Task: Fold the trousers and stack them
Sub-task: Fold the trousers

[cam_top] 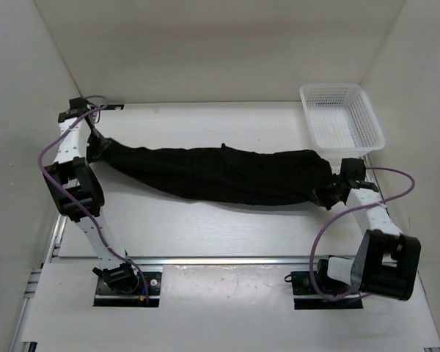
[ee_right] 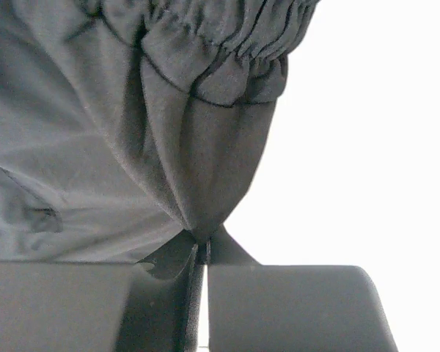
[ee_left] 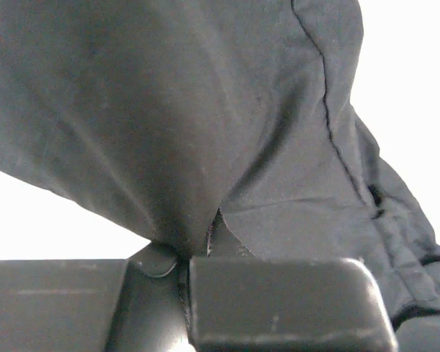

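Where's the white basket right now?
Top view: the white basket sits at the far right corner of the table, just beyond the right pincer, which is shut on the trousers.

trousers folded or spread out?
Stretched out full length, no crosswise fold: trousers span the table in one long band, left tool pinching one end, right tool the waistband.

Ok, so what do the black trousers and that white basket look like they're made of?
The trousers: soft matte black fabric, probably a light woven or knit; it drapes, wrinkles, shows a stitched seam and a gathered waistband. The basket: seemingly rigid white plastic, sheen unclear from here, its walls and floor a moulded mesh of small holes.
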Available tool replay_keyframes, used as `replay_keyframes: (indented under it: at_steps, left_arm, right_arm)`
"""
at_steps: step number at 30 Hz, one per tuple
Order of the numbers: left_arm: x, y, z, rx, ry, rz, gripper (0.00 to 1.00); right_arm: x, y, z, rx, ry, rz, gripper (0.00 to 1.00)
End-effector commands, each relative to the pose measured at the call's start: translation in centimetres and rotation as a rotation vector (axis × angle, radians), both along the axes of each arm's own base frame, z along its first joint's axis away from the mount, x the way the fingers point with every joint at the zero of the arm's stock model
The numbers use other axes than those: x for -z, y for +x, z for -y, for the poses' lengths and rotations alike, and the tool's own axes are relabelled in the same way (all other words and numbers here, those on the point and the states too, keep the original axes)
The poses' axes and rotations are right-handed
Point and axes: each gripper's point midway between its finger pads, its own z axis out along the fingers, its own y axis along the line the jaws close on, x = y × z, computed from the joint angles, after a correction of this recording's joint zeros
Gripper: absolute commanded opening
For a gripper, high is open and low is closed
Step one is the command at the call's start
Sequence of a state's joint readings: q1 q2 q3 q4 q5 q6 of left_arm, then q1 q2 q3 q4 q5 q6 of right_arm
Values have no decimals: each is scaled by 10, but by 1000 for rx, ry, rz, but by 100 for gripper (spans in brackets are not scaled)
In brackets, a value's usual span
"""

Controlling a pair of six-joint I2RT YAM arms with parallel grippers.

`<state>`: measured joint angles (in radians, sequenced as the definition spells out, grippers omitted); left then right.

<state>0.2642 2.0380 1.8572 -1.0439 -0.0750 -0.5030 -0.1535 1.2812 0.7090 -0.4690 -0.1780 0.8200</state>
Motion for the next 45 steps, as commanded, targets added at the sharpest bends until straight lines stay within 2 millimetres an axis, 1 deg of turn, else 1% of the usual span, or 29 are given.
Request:
replay_keyframes:
  at_steps: [1,3,4,5,6,8,10,12,14,17,18,20,21,22,24,25,26,27,28,29,31,32,34,36,37,39,41,43,45]
  left_arm:
    - [8,-53,-15,-74,57,-84,13]
    - [4,-69,-18,-97,49,-70,26]
    - [12,-80,-15,-96,41,-98,43]
    - [13,-83,-14,-96,40,-103,67]
    - [5,-84,-17,-106,46,-81,98]
    - [0,-87,-16,-97,52,-73,100]
    - [-19,-85,-17,-99,65,-27,100]
    - [-32,-83,-18,-100,73,1,100]
    - [-48,-81,-20,-106,91,28,100]
    - [-62,-84,-26,-121,126,34,96]
    - [-62,-85,-27,-125,134,32,90]
    - [-69,-86,-30,-132,151,41,82]
    - [-68,-84,-31,-132,151,40,62]
    - [-64,-83,-31,-131,148,28,53]
    - [-59,-79,-32,-129,143,15,30]
    - [-49,-75,-31,-124,129,2,23]
    - [-47,-70,-25,-104,110,3,24]
    - [-41,-68,-21,-94,106,-11,30]
    - [-32,-66,-19,-87,88,-31,55]
    - [-23,-66,-16,-79,66,-44,65]
    - [-16,-65,-13,-73,50,-39,84]
    - [-9,-67,-9,-66,29,-49,87]
    - [-4,-68,-8,-65,27,-55,85]
    - [-4,-70,-11,-81,44,-51,79]
    - [-8,-71,-13,-85,57,-44,79]
    - [-12,-75,-17,-131,82,-40,73]
    - [-18,-80,-22,-160,89,-24,70]
    - [-22,-82,-27,-174,92,-16,69]
    - [-18,-92,-37,-208,87,-35,69]
  right_arm:
    - [-8,-34,8,28,-60,-34,0]
    - [-13,-43,9,44,-72,-19,3]
    - [-20,-46,11,43,-93,18,10]
    - [-22,-53,12,35,-109,15,39]
    - [-23,-56,16,38,-139,17,53]
    - [-34,-62,20,17,-179,38,91]
    - [-51,-60,24,9,-206,75,99]
    - [-62,-59,29,14,-240,90,100]
    - [-83,-51,34,21,-272,152,99]
    - [-103,-44,47,42,-339,184,89]
    - [-103,-41,50,41,-355,177,84]
    - [-110,-38,57,63,-387,184,65]
    - [-115,-28,59,59,-395,205,46]
    - [-117,-24,60,48,-405,212,32]
    - [-121,-8,61,13,-417,237,11]
    - [-121,-2,58,-13,-402,243,9]
    - [-116,9,55,-47,-386,228,9]
    - [-114,16,54,-86,-383,222,11]
    - [-110,22,52,-113,-372,207,26]
    - [-103,33,47,-155,-340,178,33]
    - [-86,45,49,-189,-330,127,56]
    - [-83,49,49,-190,-327,115,56]
    - [-79,62,56,-157,-330,117,54]
    - [-75,68,56,-140,-320,118,49]
    - [-73,75,55,-144,-313,134,47]
    - [-58,76,52,-137,-285,106,47]
    - [-29,72,52,-133,-246,34,45]
    - [-4,66,53,-106,-237,-22,45]
    - [12,59,56,-99,-252,-54,45]
